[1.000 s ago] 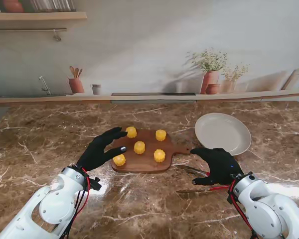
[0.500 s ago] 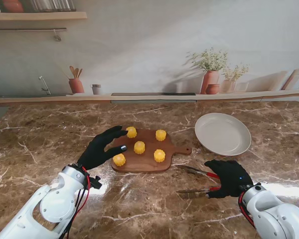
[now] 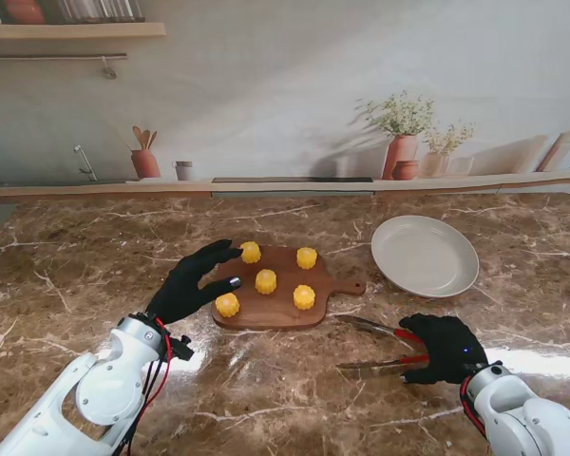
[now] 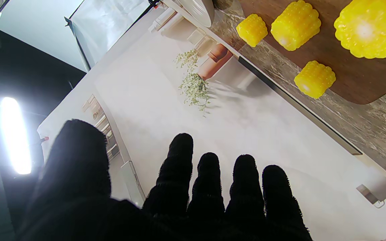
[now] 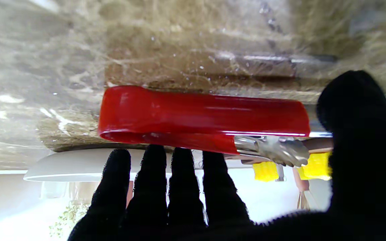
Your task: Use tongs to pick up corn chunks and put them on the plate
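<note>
Right hand (image 3: 444, 348), lower right of the stand view: fingers open around the red handle end of the tongs (image 3: 385, 347), which lie on the worktop (image 3: 95, 256). The wrist view shows the fingers (image 5: 152, 187) just beside the red handle and the thumb at its far side; they do not pinch it yet.

Step in hand, as judged: gripping the tongs. Done well, thumb goes on 1 arm and fingers on the other, near the red hinge end, firm enough to lift without pressing the tips together. The tips should stay apart until they straddle a chunk.

Tongs: 2 steel arms splayed open, tips pointing left toward the board (image 3: 280, 290), red sleeve at the hinge, lying flat.

Left hand (image 3: 190, 283), lower left of centre: spread, holding nothing, hovering at the board's left edge.

Corn: 5 yellow chunks (image 3: 266, 281) standing on the board at frame centre, well apart from each other, ribbed sides, cut faces up.

Plate (image 3: 425, 255): white, round, nothing on it, right of centre, just beyond the board's handle.

Progress, as judged: no chunk moved yet.
</note>
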`<control>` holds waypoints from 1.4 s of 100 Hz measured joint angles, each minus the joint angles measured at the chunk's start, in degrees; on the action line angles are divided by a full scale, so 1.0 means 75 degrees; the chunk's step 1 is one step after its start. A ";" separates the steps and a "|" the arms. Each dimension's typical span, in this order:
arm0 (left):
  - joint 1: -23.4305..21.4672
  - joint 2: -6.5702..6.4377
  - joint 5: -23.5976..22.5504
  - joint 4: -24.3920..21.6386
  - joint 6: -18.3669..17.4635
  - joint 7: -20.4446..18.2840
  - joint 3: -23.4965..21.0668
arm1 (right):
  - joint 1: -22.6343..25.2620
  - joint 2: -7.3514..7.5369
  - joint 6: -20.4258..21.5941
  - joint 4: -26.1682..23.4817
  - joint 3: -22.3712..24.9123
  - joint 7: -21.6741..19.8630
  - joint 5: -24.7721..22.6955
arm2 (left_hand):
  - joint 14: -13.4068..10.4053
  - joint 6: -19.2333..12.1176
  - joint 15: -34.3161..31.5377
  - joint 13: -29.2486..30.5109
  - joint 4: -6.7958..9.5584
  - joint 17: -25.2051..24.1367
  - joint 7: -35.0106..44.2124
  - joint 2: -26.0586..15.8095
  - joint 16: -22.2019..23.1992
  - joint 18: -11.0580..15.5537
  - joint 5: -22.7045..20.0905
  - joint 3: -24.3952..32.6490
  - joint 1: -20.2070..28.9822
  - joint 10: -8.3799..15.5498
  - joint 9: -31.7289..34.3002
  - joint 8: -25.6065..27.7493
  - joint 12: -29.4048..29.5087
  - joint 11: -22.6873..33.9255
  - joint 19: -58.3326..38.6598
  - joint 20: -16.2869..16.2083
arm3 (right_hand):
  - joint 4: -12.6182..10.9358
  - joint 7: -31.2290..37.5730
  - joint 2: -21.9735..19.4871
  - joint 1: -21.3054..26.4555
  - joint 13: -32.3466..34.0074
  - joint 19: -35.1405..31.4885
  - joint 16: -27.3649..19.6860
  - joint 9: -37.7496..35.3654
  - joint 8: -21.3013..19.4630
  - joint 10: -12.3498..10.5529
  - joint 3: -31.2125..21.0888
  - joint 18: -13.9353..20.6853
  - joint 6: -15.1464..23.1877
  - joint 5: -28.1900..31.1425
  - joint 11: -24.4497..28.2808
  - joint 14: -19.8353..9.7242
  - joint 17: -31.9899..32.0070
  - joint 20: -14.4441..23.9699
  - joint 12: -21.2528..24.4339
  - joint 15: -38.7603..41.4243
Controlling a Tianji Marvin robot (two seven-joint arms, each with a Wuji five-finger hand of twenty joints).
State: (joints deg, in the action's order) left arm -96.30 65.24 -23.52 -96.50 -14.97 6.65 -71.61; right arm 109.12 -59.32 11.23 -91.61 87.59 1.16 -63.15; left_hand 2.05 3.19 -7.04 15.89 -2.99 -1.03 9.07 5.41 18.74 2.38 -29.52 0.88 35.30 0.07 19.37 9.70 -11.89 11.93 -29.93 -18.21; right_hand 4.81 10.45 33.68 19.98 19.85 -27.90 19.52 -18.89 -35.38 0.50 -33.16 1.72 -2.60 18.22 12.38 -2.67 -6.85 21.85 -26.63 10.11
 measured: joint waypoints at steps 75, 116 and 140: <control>0.0002 -0.0010 0.0018 -0.0042 0.0113 -0.0152 0.0008 | -0.0699 -0.0105 0.0073 0.1063 -0.0591 0.0863 0.0803 | 0.0000 0.0000 0.0000 0.0000 0.0000 0.0000 0.0000 0.0000 -0.0001 0.0000 0.0000 0.0000 0.0000 0.0000 0.0000 0.0000 0.0000 0.0000 0.0013 0.0000 | 0.0153 0.0385 0.0134 0.0237 0.0026 -0.0364 0.0000 -0.0656 -0.0757 -0.0222 0.0275 -0.0035 0.2068 0.0946 0.0160 0.0000 -0.0287 0.0480 0.0015 0.0173; -0.0048 -0.0013 0.0009 -0.0101 0.0135 -0.0153 -0.0024 | -0.0612 -0.0283 0.0336 0.0915 -0.0446 0.1310 0.1234 | 0.0000 0.0000 0.0000 0.0000 0.0000 0.0000 0.0000 0.0000 -0.0003 0.0000 0.0000 0.0000 0.0000 0.0000 0.0000 0.0000 0.0000 0.0000 0.0096 0.0000 | 0.0211 0.0780 0.0149 0.0139 0.1068 -0.0510 -0.0013 -0.2164 -0.1050 -0.0255 0.0412 -0.0443 0.1972 0.1846 -0.0049 0.0309 -0.0659 0.0675 0.0457 0.0079; -0.0077 -0.0013 0.0000 -0.0114 0.0128 -0.0136 -0.0038 | -0.0441 -0.0330 0.0279 0.0188 -0.0278 0.0863 0.1983 | 0.0000 0.0000 0.0000 0.0000 0.0000 0.0000 0.0000 0.0000 -0.0004 0.0000 0.0000 0.0000 0.0000 0.0000 0.0000 0.0000 0.0002 0.0000 0.0105 0.0000 | 0.0226 0.0985 0.0409 0.0891 0.3143 -0.1362 -0.0017 -0.3475 -0.1324 -0.0321 0.0412 -0.1541 0.1331 0.1901 0.0238 0.0954 -0.1926 0.0784 0.0332 0.0189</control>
State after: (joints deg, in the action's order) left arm -96.88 65.15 -23.52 -97.36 -14.01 5.63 -71.90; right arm 105.82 -61.79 13.33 -90.20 85.51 7.63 -48.27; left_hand 2.05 3.19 -7.04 15.89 -2.99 -1.03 9.08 5.41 18.71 2.37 -29.52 0.88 35.30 0.07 19.37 9.70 -11.88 11.93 -29.14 -18.21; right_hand 6.50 17.84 36.74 26.66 43.42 -38.12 19.39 -44.95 -45.31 -1.91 -30.07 -9.83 7.38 32.48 14.17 4.49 -21.30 27.73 -24.14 11.53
